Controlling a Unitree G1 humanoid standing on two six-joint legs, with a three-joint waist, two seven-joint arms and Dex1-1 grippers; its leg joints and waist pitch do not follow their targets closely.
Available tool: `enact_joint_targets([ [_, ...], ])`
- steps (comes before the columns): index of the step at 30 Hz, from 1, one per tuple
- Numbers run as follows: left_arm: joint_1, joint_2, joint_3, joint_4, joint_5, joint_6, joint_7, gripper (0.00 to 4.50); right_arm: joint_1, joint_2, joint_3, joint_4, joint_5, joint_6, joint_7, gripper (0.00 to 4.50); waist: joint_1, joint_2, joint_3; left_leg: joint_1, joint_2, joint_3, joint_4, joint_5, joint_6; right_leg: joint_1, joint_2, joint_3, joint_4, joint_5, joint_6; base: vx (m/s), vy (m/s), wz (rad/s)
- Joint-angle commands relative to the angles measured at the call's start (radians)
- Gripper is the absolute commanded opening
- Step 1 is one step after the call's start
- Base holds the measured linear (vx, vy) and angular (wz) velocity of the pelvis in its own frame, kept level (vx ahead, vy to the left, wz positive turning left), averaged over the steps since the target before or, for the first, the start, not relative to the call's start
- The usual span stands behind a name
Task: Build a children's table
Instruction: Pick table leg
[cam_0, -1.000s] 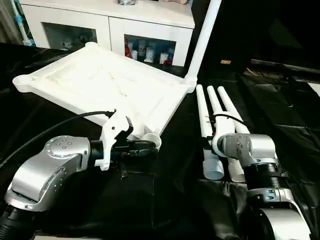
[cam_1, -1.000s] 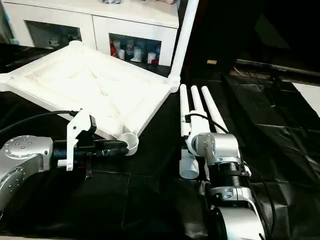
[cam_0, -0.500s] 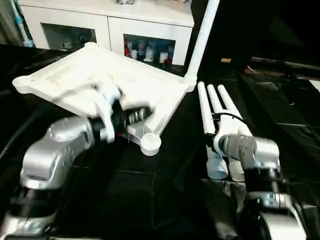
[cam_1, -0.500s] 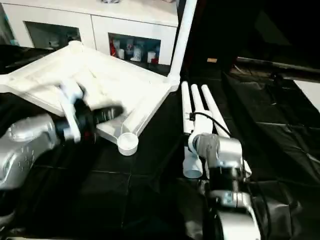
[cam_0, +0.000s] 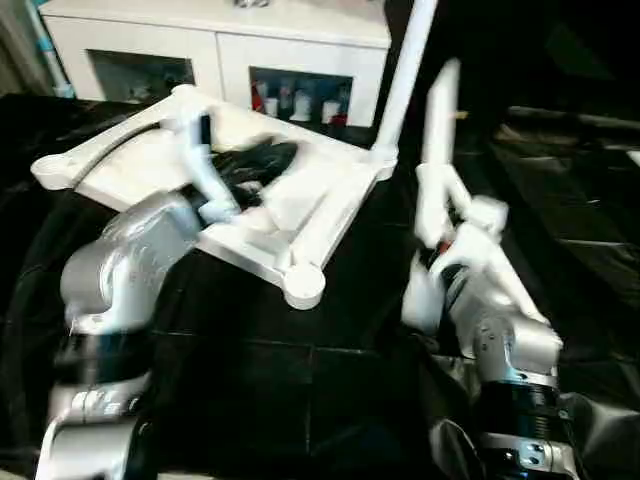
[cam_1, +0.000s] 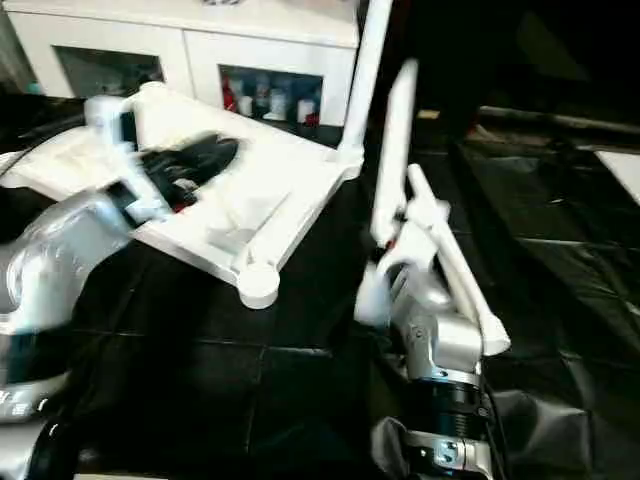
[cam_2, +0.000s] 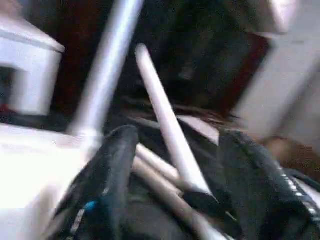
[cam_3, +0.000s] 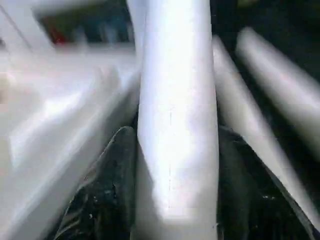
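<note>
The white children's table top (cam_0: 330, 195) lies underside up on the black work table, its near corner socket (cam_0: 303, 285) empty. One leg (cam_0: 405, 70) stands upright in the far right corner socket. My left gripper (cam_0: 265, 158) hovers over the top's ribbed underside, open with nothing between its fingers (cam_2: 112, 170). My right gripper (cam_3: 170, 145) is shut on another leg (cam_0: 437, 130), which it holds off the table, tilted nearly upright to the right of the top. Two more legs (cam_3: 280, 75) lie on the cloth beside my right arm.
A white cabinet (cam_0: 220, 40) with glass doors stands behind the work table. Black cloth (cam_0: 250, 380) covers the table in front of the top and wrinkles at the right (cam_0: 590, 250).
My left gripper has left the near corner socket, swung up over the table top and spread its fingers. My right gripper has lifted one leg out of the row and tipped it up.
</note>
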Motion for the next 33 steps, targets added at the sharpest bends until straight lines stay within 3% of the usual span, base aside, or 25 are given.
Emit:
enact_joint_targets([
  [1,-0.03,-0.016,0.009,0.02,-0.06,0.085,0.019,3.18,-0.003,-0.017,-0.008,-0.051,-0.008,-0.09,0.014,1.78,0.0,0.017,-0.079,0.017,0.056,-0.027,-0.064,-0.087,-0.052,0.03,-0.114,0.061,-0.073,0.136,-0.131,0.0,0.0,0.0],
  [4,-0.077,-0.051,0.007,0.046,-0.078,0.078,0.04,3.38,0.015,-0.076,0.1,-0.084,-0.055,-0.233,0.118,1.78,0.003,0.013,-0.083,0.01,0.053,-0.028,-0.057,-0.051,-0.017,0.042,-0.111,0.059,-0.072,0.214,-0.114,0.0,0.0,0.0],
  [5,-0.09,-0.062,0.012,0.054,-0.08,0.079,0.05,3.49,0.02,-0.088,0.126,-0.086,-0.063,-0.256,0.146,1.78,0.0,0.004,-0.083,0.005,0.051,-0.027,-0.057,-0.033,-0.008,0.046,-0.109,0.059,-0.07,0.24,-0.111,0.0,0.0,0.0],
  [6,-0.1,-0.072,0.016,0.063,-0.081,0.074,0.054,3.65,0.024,-0.095,0.152,-0.09,-0.067,-0.272,0.175,1.78,0.001,0.01,-0.087,0.007,0.053,-0.029,-0.052,-0.016,0.007,0.043,-0.107,0.056,-0.065,0.279,-0.112,0.0,0.0,0.0],
  [7,-0.109,-0.082,0.018,0.072,-0.073,0.056,0.052,3.77,0.024,-0.103,0.19,-0.091,-0.078,-0.276,0.202,1.78,-0.002,0.005,-0.087,0.002,0.049,-0.027,-0.05,-0.004,0.026,0.045,-0.106,0.055,-0.064,0.303,-0.12,0.0,0.0,0.0],
  [9,-0.12,-0.098,0.029,0.087,-0.074,0.043,0.062,3.87,0.019,-0.121,0.269,-0.083,-0.123,-0.285,0.234,1.78,-0.006,0.008,-0.085,0.001,0.048,-0.027,-0.049,-0.005,0.04,0.044,-0.106,0.054,-0.066,0.301,-0.131,0.0,0.0,0.0],
  [13,-0.132,-0.135,0.07,0.099,-0.109,0.035,0.097,4.18,0.002,-0.125,0.373,-0.072,-0.208,-0.306,0.218,1.78,-0.011,0.006,-0.083,0.004,0.055,-0.026,-0.05,-0.031,0.04,0.042,-0.111,0.057,-0.068,0.265,-0.159,0.0,0.0,0.0],
  [14,-0.134,-0.142,0.078,0.104,-0.115,0.031,0.103,4.21,0.0,-0.122,0.382,-0.069,-0.215,-0.31,0.215,1.78,-0.011,0.009,-0.084,0.006,0.057,-0.027,-0.05,-0.034,0.037,0.04,-0.11,0.056,-0.068,0.253,-0.162,0.0,0.0,0.0],
  [15,-0.136,-0.15,0.083,0.113,-0.118,0.028,0.116,4.26,-0.002,-0.127,0.4,-0.062,-0.233,-0.329,0.219,1.78,-0.011,-0.001,-0.084,0.008,0.059,-0.026,-0.051,-0.035,0.04,0.039,-0.11,0.057,-0.069,0.249,-0.16,0.0,0.0,0.0],
  [16,-0.136,-0.153,0.078,0.123,-0.099,0.012,0.131,4.38,-0.004,-0.137,0.422,-0.056,-0.254,-0.351,0.228,1.78,-0.009,-0.002,-0.085,0.008,0.06,-0.026,-0.05,-0.034,0.041,0.039,-0.111,0.056,-0.067,0.245,-0.161,0.0,0.0,0.0],
  [17,-0.137,-0.16,0.081,0.137,-0.085,0.003,0.159,4.46,-0.007,-0.147,0.439,-0.051,-0.274,-0.365,0.235,1.78,-0.006,0.004,-0.083,0.007,0.059,-0.026,-0.051,-0.036,0.039,0.038,-0.111,0.056,-0.069,0.228,-0.152,0.0,0.0,0.0],
  [18,-0.136,-0.17,0.088,0.149,-0.077,-0.01,0.181,4.5,-0.009,-0.155,0.454,-0.047,-0.291,-0.378,0.241,1.78,-0.008,-0.002,-0.083,0.008,0.062,-0.027,-0.052,-0.036,0.036,0.037,-0.109,0.055,-0.07,0.22,-0.147,0.0,0.0,0.0],
  [21,-0.138,-0.188,0.1,0.177,-0.035,-0.076,0.223,4.5,-0.013,-0.164,0.468,-0.038,-0.321,-0.398,0.236,1.78,-0.007,0.002,-0.081,0.013,0.067,-0.028,-0.056,-0.067,0.033,0.032,-0.116,0.056,-0.077,0.164,-0.145,0.0,0.0,0.0],
  [22,-0.142,-0.202,0.122,0.19,-0.018,-0.126,0.263,4.5,-0.027,-0.189,0.493,-0.017,-0.366,-0.399,0.225,1.78,-0.008,-0.005,-0.08,0.013,0.068,-0.028,-0.058,-0.082,0.028,0.031,-0.117,0.056,-0.08,0.141,-0.146,0.0,0.0,0.0],
  [23,-0.142,-0.202,0.122,0.19,-0.018,-0.126,0.263,4.5,-0.027,-0.189,0.493,-0.017,-0.366,-0.399,0.225,1.78,-0.007,-0.003,-0.078,0.012,0.068,-0.029,-0.059,-0.09,0.021,0.031,-0.118,0.056,-0.081,0.124,-0.146,0.0,0.0,0.0],
  [26,-0.15,-0.228,0.178,0.183,-0.048,-0.137,0.329,4.5,-0.06,-0.25,0.549,0.036,-0.492,-0.401,0.168,1.78,-0.008,-0.004,-0.075,0.015,0.067,-0.027,-0.059,-0.122,-0.006,0.027,-0.121,0.058,-0.086,0.061,-0.141,0.0,0.0,0.0],
  [29,-0.156,-0.244,0.211,0.176,-0.069,-0.14,0.377,4.21,-0.079,-0.274,0.576,0.063,-0.557,-0.416,0.139,1.78,-0.007,-0.013,-0.074,0.015,0.064,-0.025,-0.059,-0.141,-0.018,0.025,-0.12,0.059,-0.09,0.023,-0.132,0.0,0.0,0.0],
  [30,-0.159,-0.266,0.245,0.164,-0.11,-0.131,0.424,4.14,-0.094,-0.295,0.61,0.086,-0.638,-0.426,0.098,1.78,-0.007,-0.016,-0.073,0.014,0.064,-0.025,-0.059,-0.141,-0.019,0.025,-0.119,0.059,-0.09,0.013,-0.132,0.0,0.0,0.0],
  [31,-0.16,-0.276,0.256,0.159,-0.126,-0.126,0.449,4.11,-0.101,-0.3,0.621,0.096,-0.672,-0.434,0.081,1.78,-0.006,-0.015,-0.074,0.013,0.061,-0.025,-0.057,-0.136,-0.018,0.024,-0.119,0.059,-0.091,0.011,-0.133,0.0,0.0,0.0],
  [33,-0.159,-0.284,0.26,0.155,-0.131,-0.126,0.467,3.87,-0.105,-0.303,0.628,0.1,-0.696,-0.437,0.069,1.78,-0.006,-0.016,-0.073,0.013,0.062,-0.024,-0.056,-0.138,-0.015,0.021,-0.117,0.06,-0.09,0.018,-0.129,0.0,0.0,0.0],
])
